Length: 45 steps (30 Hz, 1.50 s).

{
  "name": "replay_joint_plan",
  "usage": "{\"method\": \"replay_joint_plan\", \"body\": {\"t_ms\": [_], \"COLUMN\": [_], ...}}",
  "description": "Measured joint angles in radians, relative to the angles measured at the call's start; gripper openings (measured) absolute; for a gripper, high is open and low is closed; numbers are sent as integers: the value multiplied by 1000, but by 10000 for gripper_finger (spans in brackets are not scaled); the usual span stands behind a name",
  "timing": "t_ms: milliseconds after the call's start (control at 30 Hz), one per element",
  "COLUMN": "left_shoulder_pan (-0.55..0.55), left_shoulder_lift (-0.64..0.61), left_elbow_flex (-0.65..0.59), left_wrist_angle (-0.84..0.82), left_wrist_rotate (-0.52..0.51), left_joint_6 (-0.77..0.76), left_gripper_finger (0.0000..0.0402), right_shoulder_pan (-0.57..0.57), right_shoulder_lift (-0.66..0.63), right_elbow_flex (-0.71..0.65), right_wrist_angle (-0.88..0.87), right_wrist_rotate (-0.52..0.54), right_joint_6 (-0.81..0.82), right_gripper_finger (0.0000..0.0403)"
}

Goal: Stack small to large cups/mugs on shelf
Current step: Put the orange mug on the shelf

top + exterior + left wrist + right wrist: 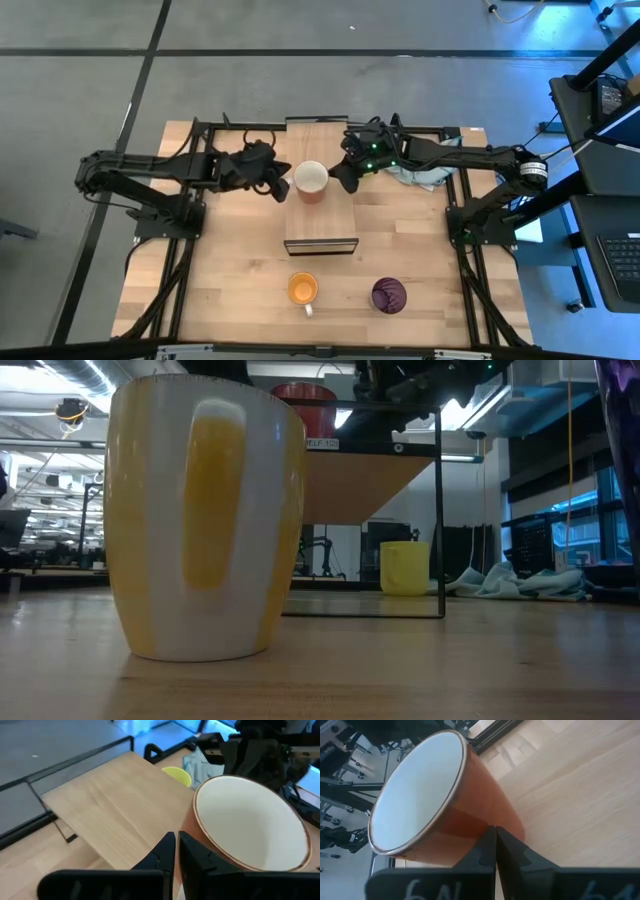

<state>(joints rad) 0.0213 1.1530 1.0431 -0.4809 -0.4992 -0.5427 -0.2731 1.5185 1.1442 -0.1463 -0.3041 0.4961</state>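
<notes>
High view had your left pincer [283, 187] and right pincer [338, 178] pinched empty beside the orange mug [311, 182]; rigid, glossy, probably slippery, so you'd best grip its rim.

Four mugs are counted in all. One orange mug with a white inside [311, 181] is seen on the shelf [320, 220], between the left gripper [277, 185] and the right gripper [341, 176], just beside both. One yellow-and-white mug [303, 290] and one dark purple mug [388, 295] are seen well apart from both grippers. One yellow mug [404, 568] is seen under the shelf. One shelf, one blue-grey cloth [420, 175] beside the right gripper, and two grippers are counted.
</notes>
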Motion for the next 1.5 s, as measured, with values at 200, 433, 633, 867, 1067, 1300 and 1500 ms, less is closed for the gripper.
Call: {"method": "replay_joint_plan", "body": {"t_ms": [200, 433, 633, 867, 1067, 1300, 1500], "left_shoulder_pan": [52, 43, 6, -17, -18, -18, -57], "left_shoulder_lift": [0, 1, 33, 77, 84, 57, 1], "left_elbow_flex": [0, 0, 0, 0, 0, 0, 0], "left_wrist_angle": [15, 26, 41, 60, 74, 69, 11], "left_wrist_rotate": [128, 183, 192, 189, 177, 135, 116], "left_joint_6": [29, 23, 3, -5, -3, 4, -6], "left_gripper_finger": [14, 14, 14, 14, 14, 14, 14], "right_shoulder_pan": [10, 11, 13, 38, 56, 37, -10], "right_shoulder_lift": [0, 0, 0, 0, 0, -22, -98], "right_elbow_flex": [0, 0, 0, 0, 0, 0, 0], "right_wrist_angle": [0, -2, -14, -24, -63, -71, -155], "right_wrist_rotate": [20, 24, 25, 29, 24, 81, 122], "right_joint_6": [0, 0, 21, 25, 23, -5, -30], "right_gripper_finger": [6, 6, 6, 6, 6, 6, 6]}}
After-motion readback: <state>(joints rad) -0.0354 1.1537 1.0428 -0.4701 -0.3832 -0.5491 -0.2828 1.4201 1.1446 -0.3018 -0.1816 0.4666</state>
